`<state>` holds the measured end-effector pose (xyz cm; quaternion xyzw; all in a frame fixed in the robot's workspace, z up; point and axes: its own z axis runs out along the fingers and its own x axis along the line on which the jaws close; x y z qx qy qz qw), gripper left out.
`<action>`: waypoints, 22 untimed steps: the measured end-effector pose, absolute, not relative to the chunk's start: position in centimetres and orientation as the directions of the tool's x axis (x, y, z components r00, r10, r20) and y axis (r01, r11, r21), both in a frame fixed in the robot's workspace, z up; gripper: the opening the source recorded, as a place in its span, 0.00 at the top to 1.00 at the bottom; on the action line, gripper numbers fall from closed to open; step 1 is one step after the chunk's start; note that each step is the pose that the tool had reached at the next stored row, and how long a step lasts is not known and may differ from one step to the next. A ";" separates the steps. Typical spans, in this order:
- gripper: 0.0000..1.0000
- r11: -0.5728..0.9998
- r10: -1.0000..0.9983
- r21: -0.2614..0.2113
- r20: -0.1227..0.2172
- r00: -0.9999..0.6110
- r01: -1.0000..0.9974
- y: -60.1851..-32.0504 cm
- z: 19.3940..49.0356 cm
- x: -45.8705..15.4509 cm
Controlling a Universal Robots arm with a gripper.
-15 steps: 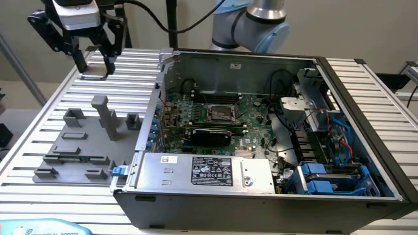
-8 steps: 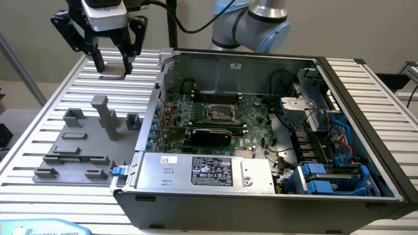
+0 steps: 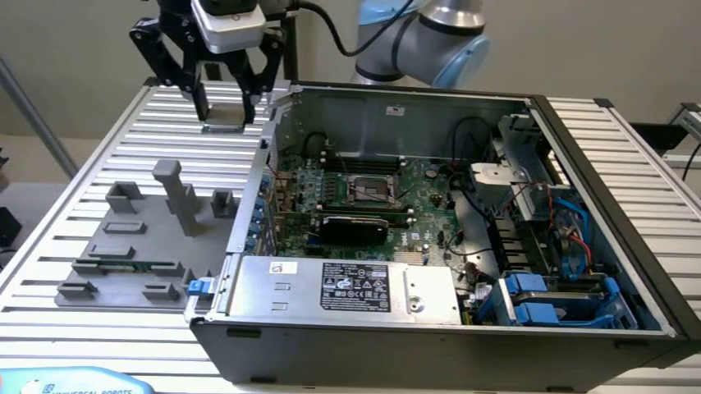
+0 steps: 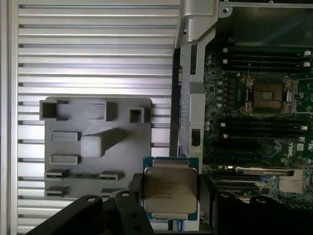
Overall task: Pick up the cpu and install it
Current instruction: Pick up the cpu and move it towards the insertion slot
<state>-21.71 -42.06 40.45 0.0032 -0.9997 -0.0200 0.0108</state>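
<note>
- Ribbed aluminium table (image 3: pixel 98 164) was noted beneath everything.
- Large dark grey computer case (image 3: pixel 438 361) was laid on its side on the table, with its side panel off and the interior exposed.
- Silver and pale blue robot arm (image 3: pixel 428 37) was seen behind the far wall of the case.
- Green motherboard (image 3: pixel 416 197) was seen flat on the floor of the case, with a silver metal power supply box (image 3: pixel 340 287) at the near edge.
- Grey plastic fixture plate (image 3: pixel 131 246), with raised blocks and one tall post, was recorded on the table at the exterior view's left of the case.
- Black two-fingered gripper (image 3: pixel 226 116) was held high over the table, beyond the fixture plate and just outside the case's far corner.
- Square metal socket frame (image 3: pixel 367 190) with a dark centre was seen on the motherboard, unoccupied.
- Small flat square cpu (image 4: pixel 169 190), with a pale silver metal top and a thin rim, was clamped level between the black fingers (image 4: pixel 134 198), well apart from the socket frame and clear of the fixture plate.
</note>
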 end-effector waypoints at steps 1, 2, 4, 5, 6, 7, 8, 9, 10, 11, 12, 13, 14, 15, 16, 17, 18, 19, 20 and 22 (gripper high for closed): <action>0.45 0.999 -0.007 0.040 0.021 -1.000 -0.006 -42.0 40.4 -21.2; 0.45 0.999 -0.007 0.041 0.022 -1.000 -0.006 -41.9 40.4 -20.8; 0.45 0.999 -0.007 0.041 0.022 -1.000 -0.006 -41.8 40.3 -19.9; 0.45 0.999 -0.007 0.041 0.022 -1.000 -0.006 -41.7 40.2 -19.4; 0.45 0.999 -0.007 0.041 0.022 -1.000 -0.006 -41.7 40.2 -19.0; 0.45 0.999 -0.007 0.041 0.023 -1.000 -0.006 -41.6 40.1 -18.5; 0.45 0.999 -0.007 0.042 0.023 -1.000 -0.006 -41.5 40.1 -18.1; 0.45 0.999 -0.007 0.042 0.023 -1.000 -0.006 -41.5 40.0 -17.6; 0.45 0.999 -0.007 0.042 0.023 -1.000 -0.006 -41.4 39.9 -17.1; 0.45 0.999 -0.007 0.042 0.023 -1.000 -0.006 -41.3 39.9 -16.7; 0.45 0.999 -0.007 0.042 0.024 -1.000 -0.006 -41.2 39.8 -16.2; 0.45 0.999 -0.007 0.043 0.024 -1.000 -0.006 -41.2 39.7 -15.8; 0.45 0.999 -0.007 0.043 0.024 -1.000 -0.006 -41.1 39.6 -15.3; 0.45 0.999 -0.007 0.043 0.024 -1.000 -0.006 -41.0 39.5 -14.9; 0.45 0.999 -0.007 0.043 0.024 -1.000 -0.006 -40.9 39.4 -14.4; 0.45 0.999 -0.007 0.043 0.025 -1.000 -0.006 -40.8 39.3 -14.0; 0.45 0.999 -0.007 0.043 0.025 -1.000 -0.006 -40.7 39.2 -13.5; 0.45 0.999 -0.007 0.043 0.025 -1.000 -0.006 -40.6 39.1 -13.0; 0.45 0.999 -0.007 0.043 0.025 -1.000 -0.006 -40.5 39.0 -12.6; 0.45 0.999 -0.007 0.043 0.025 -1.000 -0.006 -40.2 38.7 -11.7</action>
